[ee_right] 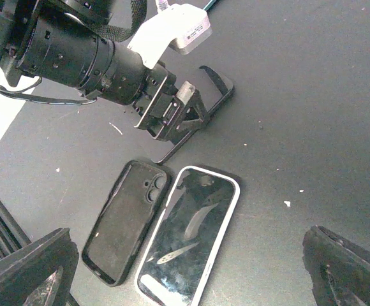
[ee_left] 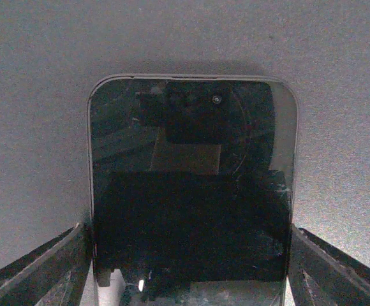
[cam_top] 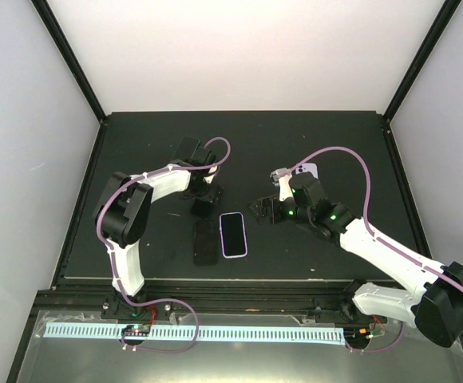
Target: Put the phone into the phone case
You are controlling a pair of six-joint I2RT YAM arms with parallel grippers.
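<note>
Closing on the phone (ee_left: 191,191) on the dark desk (cam_top: 319,136)
Left claw (cam_top: 204,199), wide, is closing on the phone's long sides; its black glass is shiny, smudged, round-cornered, tilted near the black case (ee_right: 126,229) and a white-rimmed phone (ee_right: 190,245). Right claw (cam_top: 262,210) hangs wide open, empty.

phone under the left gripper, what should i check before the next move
1. Phone centred between the fingers of the left gripper: ok.
2. Fingers actually clamped on its edges: cannot tell.
3. Phone flat on the table, screen up: ok.
4. Black case lying flat with nothing on it: ok.
5. Room beside the case: not ok, the white-rimmed phone lies close alongside it.
6. Right gripper open and holding nothing: ok.
</note>
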